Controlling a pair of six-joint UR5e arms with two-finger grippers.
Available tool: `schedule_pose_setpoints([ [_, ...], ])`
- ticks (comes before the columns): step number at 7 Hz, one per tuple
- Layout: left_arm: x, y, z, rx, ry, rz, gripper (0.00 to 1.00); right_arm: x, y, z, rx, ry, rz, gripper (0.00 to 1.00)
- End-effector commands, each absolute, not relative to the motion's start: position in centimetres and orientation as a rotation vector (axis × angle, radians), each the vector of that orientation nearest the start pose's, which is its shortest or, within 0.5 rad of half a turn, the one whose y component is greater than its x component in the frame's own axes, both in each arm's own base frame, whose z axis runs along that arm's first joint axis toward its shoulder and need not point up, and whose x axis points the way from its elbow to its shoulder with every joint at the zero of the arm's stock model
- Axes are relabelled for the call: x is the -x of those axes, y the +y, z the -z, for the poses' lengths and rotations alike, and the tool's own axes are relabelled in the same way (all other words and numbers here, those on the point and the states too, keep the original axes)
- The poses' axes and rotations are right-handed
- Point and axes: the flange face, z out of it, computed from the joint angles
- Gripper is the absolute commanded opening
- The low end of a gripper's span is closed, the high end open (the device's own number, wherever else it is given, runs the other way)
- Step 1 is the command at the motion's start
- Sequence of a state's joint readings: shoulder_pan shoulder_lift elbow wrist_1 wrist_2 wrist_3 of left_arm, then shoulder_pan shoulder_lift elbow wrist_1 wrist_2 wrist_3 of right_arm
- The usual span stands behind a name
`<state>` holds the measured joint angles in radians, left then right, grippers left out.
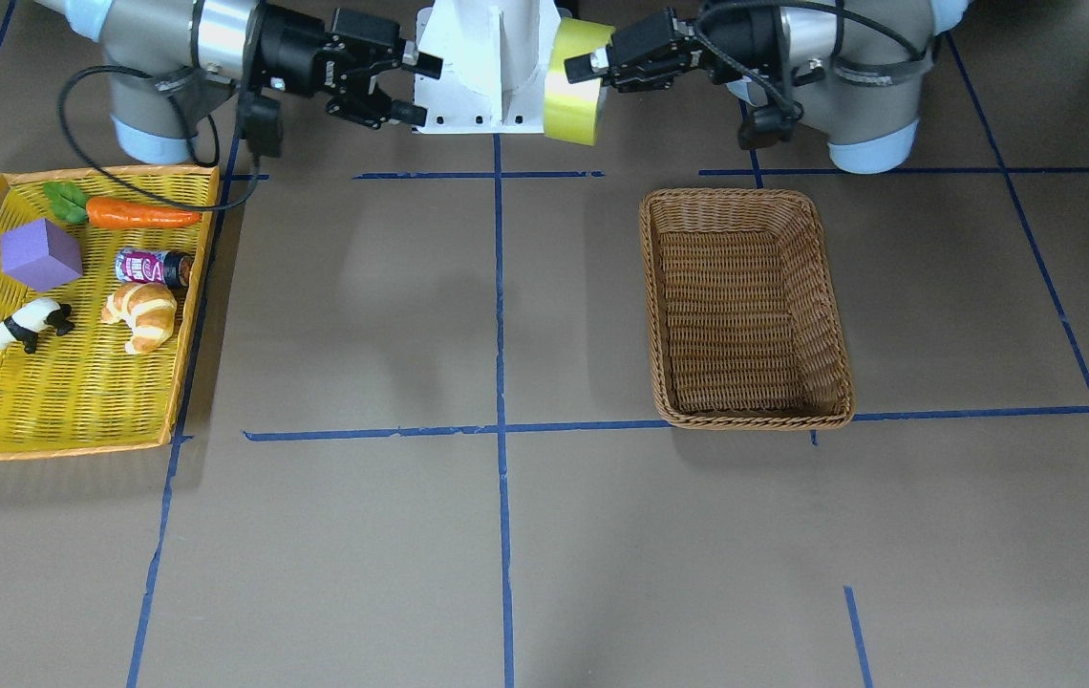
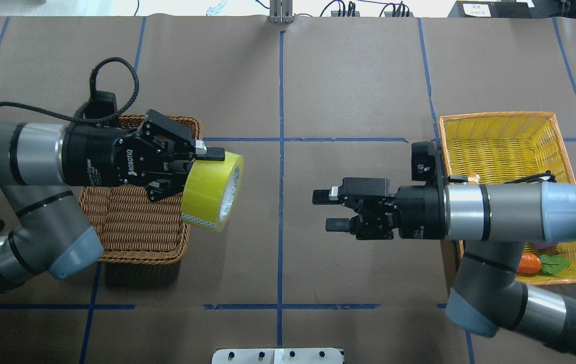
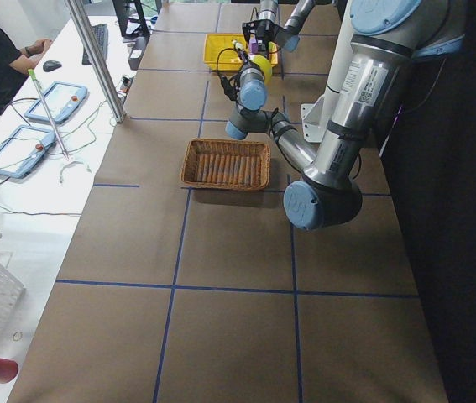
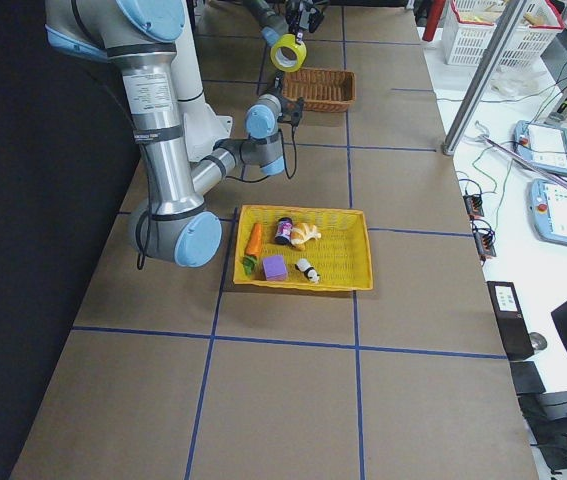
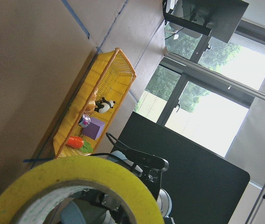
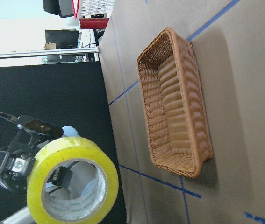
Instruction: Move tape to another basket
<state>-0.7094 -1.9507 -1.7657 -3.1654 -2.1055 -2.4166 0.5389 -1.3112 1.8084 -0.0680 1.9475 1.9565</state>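
Note:
The tape (image 2: 207,191), a wide yellow-green roll, hangs in the air in my left gripper (image 2: 198,172), which is shut on its wall. It sits above the table beside the inner edge of the brown wicker basket (image 2: 131,227). In the front view the tape (image 1: 571,84) and left gripper (image 1: 588,69) are near the robot base, and the basket (image 1: 745,197) holds nothing. My right gripper (image 2: 327,210) is open and holds nothing; it faces the tape across the centre line. It also shows in the front view (image 1: 418,90). The right wrist view shows the tape (image 6: 71,183) and basket (image 6: 176,102).
A shallow yellow tray (image 1: 76,401) with an orange rim holds a carrot (image 1: 138,213), purple cube (image 1: 40,254), can (image 1: 153,267), croissant (image 1: 141,315) and panda (image 1: 27,325). In the overhead view, the tray (image 2: 500,146) lies under my right arm. The white base (image 1: 482,67) stands between the arms.

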Motion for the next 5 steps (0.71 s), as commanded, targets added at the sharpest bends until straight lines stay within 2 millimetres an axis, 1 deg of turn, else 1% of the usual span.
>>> schedule_pose_setpoints([
  [1, -32.1, -41.4, -23.2, 0.345, 1.878, 0.297, 0.0, 33.7, -39.5, -27.1, -0.012, -1.753, -0.197, 1.0],
  [2, -32.0, -42.6, -23.7, 0.304, 1.782, 0.273, 0.0, 32.6, -41.7, -27.6, -0.047, -1.641, -0.172, 1.0],
  [3, -30.9, -44.2, -24.2, 0.258, 1.717, 0.259, 0.0, 32.2, -43.5, -28.7, -0.098, -1.534, -0.158, 1.0],
  [4, -30.5, -45.3, -24.8, 0.209, 1.659, 0.242, 0.0, 31.8, -45.0, -29.5, -0.132, -1.413, -0.143, 1.0],
  [5, -30.8, -45.4, -26.1, 0.148, 1.62, 0.194, 0.0, 30.7, -46.5, -30.1, -0.159, -1.293, -0.126, 1.0],
])
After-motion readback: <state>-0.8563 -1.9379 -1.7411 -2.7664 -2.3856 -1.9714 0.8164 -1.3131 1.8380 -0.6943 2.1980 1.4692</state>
